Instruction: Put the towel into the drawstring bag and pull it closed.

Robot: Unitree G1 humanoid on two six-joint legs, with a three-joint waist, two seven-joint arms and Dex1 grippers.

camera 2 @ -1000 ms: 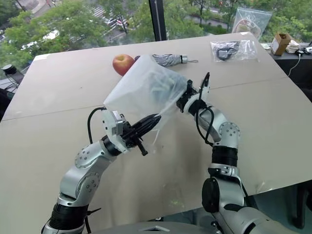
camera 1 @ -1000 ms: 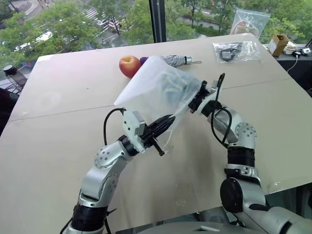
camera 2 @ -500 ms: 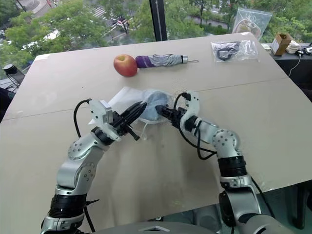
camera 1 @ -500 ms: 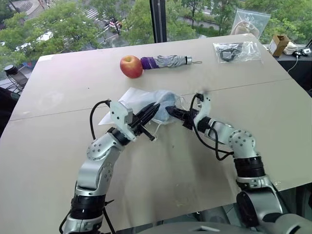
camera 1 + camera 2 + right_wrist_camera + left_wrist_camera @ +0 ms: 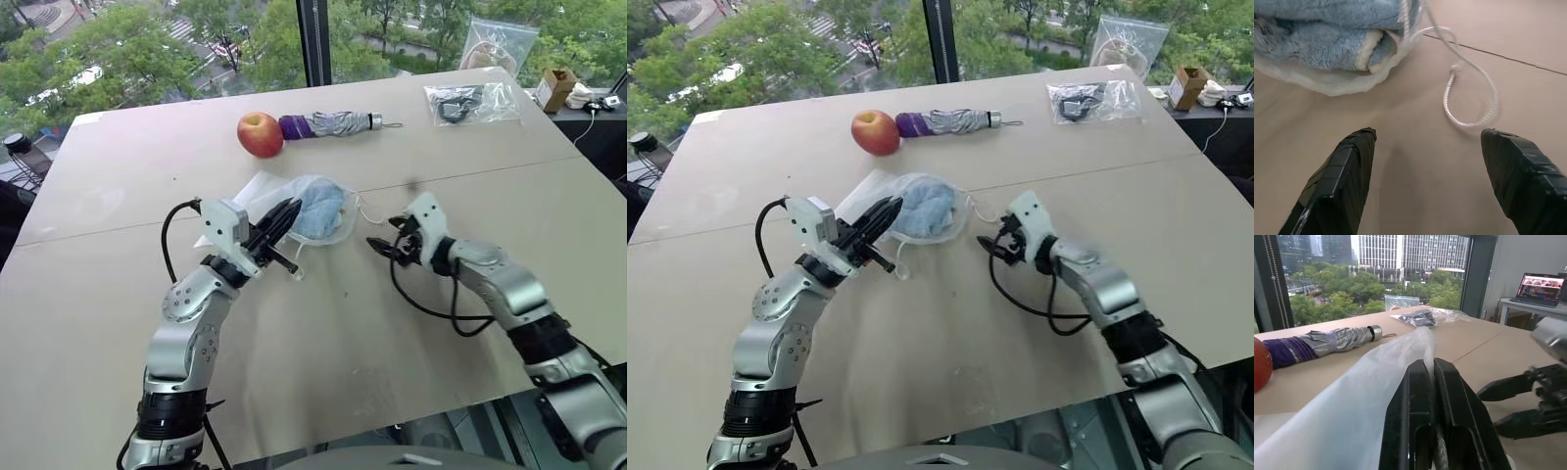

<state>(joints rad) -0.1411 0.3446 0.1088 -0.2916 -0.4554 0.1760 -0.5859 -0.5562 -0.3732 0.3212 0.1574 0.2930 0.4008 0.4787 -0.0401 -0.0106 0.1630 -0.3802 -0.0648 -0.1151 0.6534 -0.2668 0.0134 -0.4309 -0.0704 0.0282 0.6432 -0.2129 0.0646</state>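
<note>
Since a second earlier we had lowered the drawstring bag (image 5: 294,204) onto the table (image 5: 323,333), towel (image 5: 1317,39) inside. Our right gripper (image 5: 1425,176) stood apart near the cord loop (image 5: 1469,105); at nine o'clock, our left gripper (image 5: 1432,382) clamped the bag's fabric. We should pinch that loop squarely.

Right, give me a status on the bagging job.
Done: the towel sits inside the bag, which lies on the table. In hand: the left gripper is shut on the bag's fabric; the right gripper is open, apart from the cord loop. Left: pull the cord; the mouth gapes.
</note>
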